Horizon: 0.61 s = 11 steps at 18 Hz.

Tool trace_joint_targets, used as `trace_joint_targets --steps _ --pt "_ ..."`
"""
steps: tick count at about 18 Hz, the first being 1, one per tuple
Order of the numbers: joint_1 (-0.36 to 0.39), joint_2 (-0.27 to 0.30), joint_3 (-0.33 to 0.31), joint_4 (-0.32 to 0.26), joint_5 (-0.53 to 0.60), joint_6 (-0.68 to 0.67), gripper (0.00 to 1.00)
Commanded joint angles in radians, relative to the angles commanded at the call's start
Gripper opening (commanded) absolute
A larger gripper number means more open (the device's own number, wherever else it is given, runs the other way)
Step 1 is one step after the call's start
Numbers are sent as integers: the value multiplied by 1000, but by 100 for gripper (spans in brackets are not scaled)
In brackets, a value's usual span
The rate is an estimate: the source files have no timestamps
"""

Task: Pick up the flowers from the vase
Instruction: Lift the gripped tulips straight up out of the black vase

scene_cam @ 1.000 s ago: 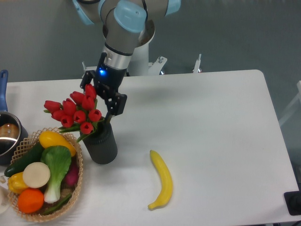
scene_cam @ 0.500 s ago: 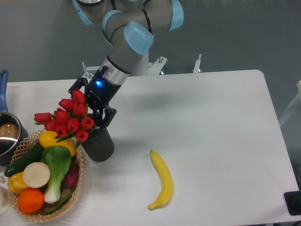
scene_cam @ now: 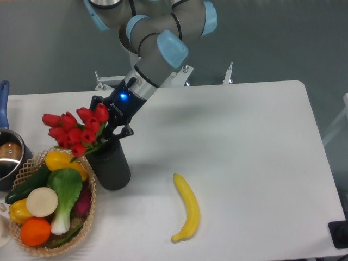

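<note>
The flowers (scene_cam: 75, 130), a bunch of red tulip buds with green leaves, lean out to the left over the rim of the vase (scene_cam: 110, 167). That vase is a dark ribbed cylinder standing upright on the white table. The stems run down toward its mouth, and their lower ends are hidden. My gripper (scene_cam: 113, 130) comes in tilted from the upper right, just above the mouth. Its black fingers are closed around the stems right beside the buds.
A wicker basket (scene_cam: 91, 206) of vegetables and fruit touches the vase's left side. A blue-handled metal pot (scene_cam: 7, 157) sits at the far left edge. A yellow banana (scene_cam: 188, 209) lies to the right of the vase, near the front edge of the table.
The wrist has tilted further over and the fingertips have shifted left. The bunch swung left with them and now leans out over the basket, while the vase shifted slightly left.
</note>
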Motion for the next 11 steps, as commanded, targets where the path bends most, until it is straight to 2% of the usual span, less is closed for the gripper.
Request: trace_joint_targets --steps 4,11 --pt "37 9 32 0 -54 -38 0" --pt "83 12 127 0 -143 -212 0"
